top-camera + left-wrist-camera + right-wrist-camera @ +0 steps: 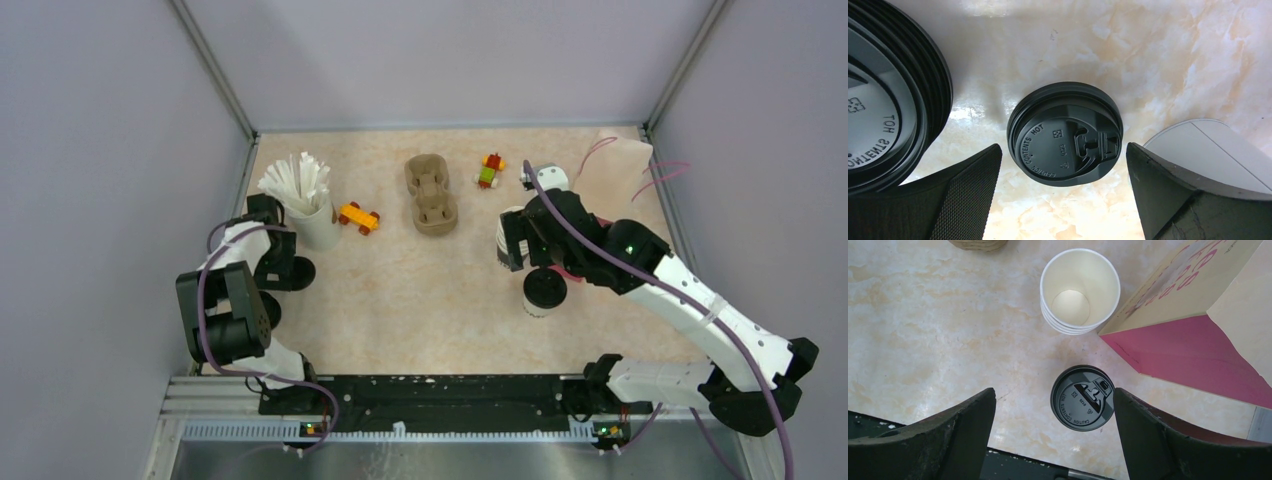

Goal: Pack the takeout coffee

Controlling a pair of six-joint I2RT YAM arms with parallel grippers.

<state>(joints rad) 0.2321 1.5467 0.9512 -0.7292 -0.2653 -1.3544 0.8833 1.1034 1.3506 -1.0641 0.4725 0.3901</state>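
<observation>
Fingers are hanging open on both arms: left fingers point(963, 195) over a loose lid point(1065, 134), right fingers point(948, 435) framing the lidded cup point(1082, 397) beside the bag point(1198, 350), on the counter's point(923, 315) right. Gripping squarely below its lid is probably working best.

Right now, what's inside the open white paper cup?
The open white paper cup looks empty: only its bare white bottom shows. It sits nested in more cups, whose insides it covers.
</observation>
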